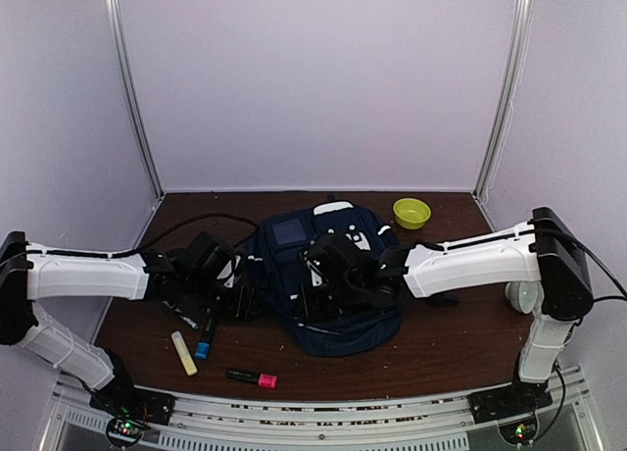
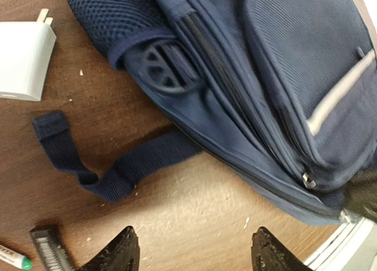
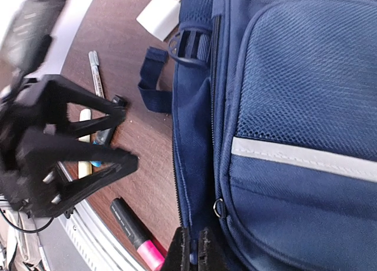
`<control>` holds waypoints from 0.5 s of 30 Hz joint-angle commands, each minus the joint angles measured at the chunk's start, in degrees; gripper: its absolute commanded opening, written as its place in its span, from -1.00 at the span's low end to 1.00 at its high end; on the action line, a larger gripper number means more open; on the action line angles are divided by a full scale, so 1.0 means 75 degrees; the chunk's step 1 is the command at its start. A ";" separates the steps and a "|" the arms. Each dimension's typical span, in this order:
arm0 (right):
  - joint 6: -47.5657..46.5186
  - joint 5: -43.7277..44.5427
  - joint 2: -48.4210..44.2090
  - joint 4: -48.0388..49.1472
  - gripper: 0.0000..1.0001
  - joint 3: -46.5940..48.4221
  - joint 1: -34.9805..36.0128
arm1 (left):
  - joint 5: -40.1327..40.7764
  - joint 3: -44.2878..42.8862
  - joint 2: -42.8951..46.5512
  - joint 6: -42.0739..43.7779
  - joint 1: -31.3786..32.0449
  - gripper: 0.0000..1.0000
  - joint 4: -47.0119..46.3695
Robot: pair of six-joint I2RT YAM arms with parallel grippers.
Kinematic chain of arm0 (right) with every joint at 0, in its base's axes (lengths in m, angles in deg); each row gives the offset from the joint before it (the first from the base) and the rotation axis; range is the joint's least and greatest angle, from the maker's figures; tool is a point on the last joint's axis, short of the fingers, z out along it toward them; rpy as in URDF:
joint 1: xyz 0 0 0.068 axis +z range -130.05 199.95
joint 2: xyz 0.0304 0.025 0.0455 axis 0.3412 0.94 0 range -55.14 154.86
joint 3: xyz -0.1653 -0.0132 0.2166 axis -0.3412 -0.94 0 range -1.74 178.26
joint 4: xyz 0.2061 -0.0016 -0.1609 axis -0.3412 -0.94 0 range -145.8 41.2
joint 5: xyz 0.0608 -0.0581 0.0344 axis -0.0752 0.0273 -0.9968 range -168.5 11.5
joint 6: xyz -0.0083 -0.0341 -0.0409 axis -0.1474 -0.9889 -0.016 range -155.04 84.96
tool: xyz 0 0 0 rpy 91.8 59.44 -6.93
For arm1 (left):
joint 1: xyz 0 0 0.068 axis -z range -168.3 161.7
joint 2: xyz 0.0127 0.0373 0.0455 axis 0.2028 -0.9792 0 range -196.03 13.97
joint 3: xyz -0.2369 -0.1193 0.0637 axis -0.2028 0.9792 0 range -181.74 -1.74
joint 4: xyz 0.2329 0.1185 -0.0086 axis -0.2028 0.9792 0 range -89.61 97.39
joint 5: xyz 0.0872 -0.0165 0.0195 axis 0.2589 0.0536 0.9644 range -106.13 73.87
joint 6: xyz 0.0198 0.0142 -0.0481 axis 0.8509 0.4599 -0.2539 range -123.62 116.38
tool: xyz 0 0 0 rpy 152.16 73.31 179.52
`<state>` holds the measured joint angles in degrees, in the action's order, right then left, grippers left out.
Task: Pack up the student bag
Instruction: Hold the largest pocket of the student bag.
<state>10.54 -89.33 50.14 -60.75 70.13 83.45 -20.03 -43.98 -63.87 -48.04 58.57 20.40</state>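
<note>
Pink highlighter [image 1: 253, 377] nearest on brown table [image 1: 441, 348]; yellow highlighter [image 1: 183, 353] and blue marker [image 1: 204, 341] just behind. Mid-table, navy student bag [image 1: 343, 325], lying flat. Left gripper [image 2: 194, 243] beside bag's left edge, fingers spread. Right gripper [image 3: 193, 244] fingers pressed together at bag's zip seam. Green bowl [image 1: 411, 213] beyond.

Navy student bag [image 1: 345, 330], white stripe; lime-green bowl [image 1: 411, 213]; pink-capped black marker [image 1: 252, 377]; yellow highlighter [image 1: 184, 353]; dark brown table [image 1: 446, 348].

A bowl [image 1: 411, 213] lies behind the student bag [image 1: 338, 275], markers [image 1: 184, 353], perhaps a charger [image 2: 23, 59], left.
</note>
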 commanded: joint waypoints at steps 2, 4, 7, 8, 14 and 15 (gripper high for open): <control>0.0294 0.1142 -0.0860 -0.0023 -1.00 -0.0683 0.0346 | 0.0063 -0.0430 -0.0554 -0.0941 -0.0027 0.34 -0.1099; 0.0420 0.1197 -0.0932 0.0090 -1.00 -0.0879 0.0371 | -0.0097 -0.0505 -0.0819 -0.1095 -0.0030 0.32 -0.1468; 0.0487 0.1211 -0.0944 0.0180 -1.00 -0.0987 0.0398 | -0.0441 -0.0553 -0.1020 -0.1220 -0.0027 0.23 -0.2079; 0.0497 0.1242 -0.0961 0.0186 -1.00 -0.1003 0.0418 | -0.0428 -0.0494 -0.0955 -0.1279 -0.0027 0.23 -0.2178; 0.0544 0.1381 -0.1100 0.0267 -1.00 -0.1142 0.0435 | -0.0233 -0.0433 -0.0844 -0.1293 -0.0027 0.47 -0.2147; 0.0536 0.1395 -0.1125 0.0274 -1.00 -0.1135 0.0434 | -0.0331 -0.0533 -0.1062 -0.1289 -0.0025 0.44 -0.2117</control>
<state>13.77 -81.09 44.41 -59.77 62.42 86.36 -21.71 -46.15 -69.82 -57.11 58.57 6.74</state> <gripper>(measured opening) 0.034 0.732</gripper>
